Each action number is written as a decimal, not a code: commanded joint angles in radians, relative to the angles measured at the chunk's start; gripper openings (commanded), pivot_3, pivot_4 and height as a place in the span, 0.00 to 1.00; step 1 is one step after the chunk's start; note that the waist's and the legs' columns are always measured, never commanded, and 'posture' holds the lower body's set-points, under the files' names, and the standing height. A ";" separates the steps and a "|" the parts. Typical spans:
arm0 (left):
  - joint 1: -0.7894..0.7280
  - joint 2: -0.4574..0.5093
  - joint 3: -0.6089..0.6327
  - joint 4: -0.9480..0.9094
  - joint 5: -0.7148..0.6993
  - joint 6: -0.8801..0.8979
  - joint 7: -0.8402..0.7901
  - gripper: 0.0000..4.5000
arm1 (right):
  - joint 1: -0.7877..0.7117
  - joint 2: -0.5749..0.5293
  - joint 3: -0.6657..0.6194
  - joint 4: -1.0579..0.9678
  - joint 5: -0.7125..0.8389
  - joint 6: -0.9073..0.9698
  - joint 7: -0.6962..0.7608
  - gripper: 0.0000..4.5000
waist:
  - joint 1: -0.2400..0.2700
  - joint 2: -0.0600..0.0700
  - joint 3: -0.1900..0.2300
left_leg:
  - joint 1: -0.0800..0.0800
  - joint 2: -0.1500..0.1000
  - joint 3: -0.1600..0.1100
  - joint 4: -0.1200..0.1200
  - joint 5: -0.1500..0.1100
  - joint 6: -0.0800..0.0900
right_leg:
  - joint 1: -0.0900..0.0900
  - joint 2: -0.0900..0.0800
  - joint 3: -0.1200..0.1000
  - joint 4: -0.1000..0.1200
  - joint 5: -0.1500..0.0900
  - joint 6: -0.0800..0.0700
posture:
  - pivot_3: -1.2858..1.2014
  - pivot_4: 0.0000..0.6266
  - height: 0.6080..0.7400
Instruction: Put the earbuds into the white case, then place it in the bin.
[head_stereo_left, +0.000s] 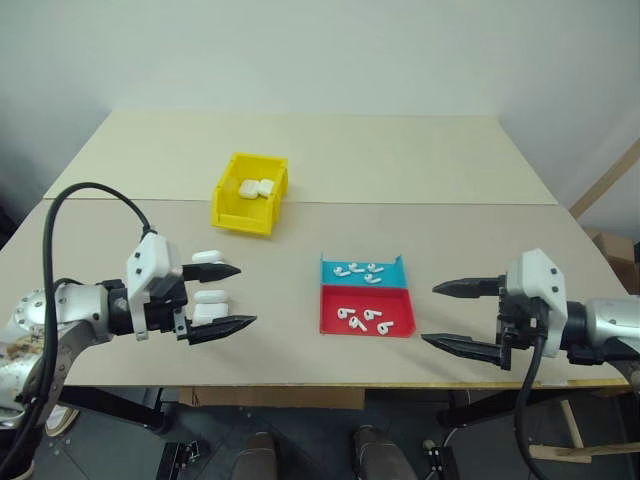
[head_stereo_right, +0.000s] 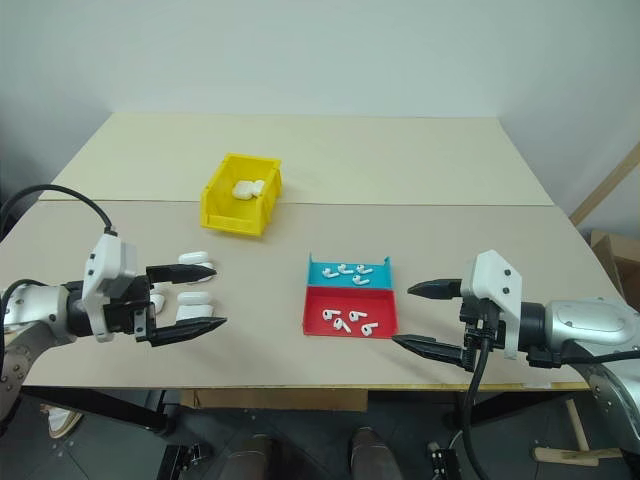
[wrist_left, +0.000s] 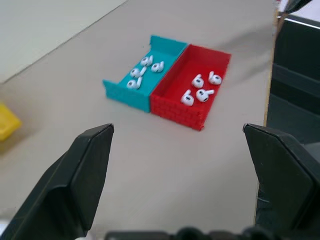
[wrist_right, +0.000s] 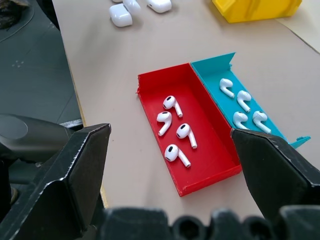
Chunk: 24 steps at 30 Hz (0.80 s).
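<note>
Both grippers (head_stereo_left: 228, 297) (head_stereo_left: 453, 316) hover level; jaws wide.

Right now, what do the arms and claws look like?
Each claw, left claw and right claw, has two black pointed fingers on a white housing with a black mount. The forearms are silver-grey, and black cables loop along both arms.

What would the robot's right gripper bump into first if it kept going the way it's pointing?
Probably the red tray holding four earbuds. The open right gripper aims at it across bare table, though depth is hard to judge.
</note>
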 joint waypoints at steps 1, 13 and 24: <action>-0.090 0.111 0.032 -0.085 -0.151 0.310 0.131 1.00 | -0.033 -0.014 -0.007 -0.013 -0.006 -0.006 -0.013 0.99 | 0.000 -0.001 0.001 | 0.000 0.000 0.000 0.000 0.000 0.000 | 0.000 0.000 0.000 0.000 0.000 0.001 | 0.52 0.24 1.00; -0.474 0.169 -0.115 0.154 -0.557 0.891 0.703 1.00 | 0.048 0.020 -0.028 -0.088 -0.014 0.000 -0.088 0.99 | -0.005 -0.002 0.001 | -0.001 -0.001 -0.001 0.000 0.000 0.000 | -0.001 0.000 0.000 0.001 0.001 -0.001 | 0.52 0.24 1.00; -0.653 0.430 -0.508 0.321 -1.172 0.786 1.295 1.00 | 0.054 0.067 0.028 -0.118 -0.041 -0.013 -0.144 0.99 | -0.002 -0.003 0.002 | -0.001 -0.001 -0.002 0.000 0.000 0.000 | -0.001 -0.001 0.000 0.001 0.002 -0.003 | 0.52 0.24 1.00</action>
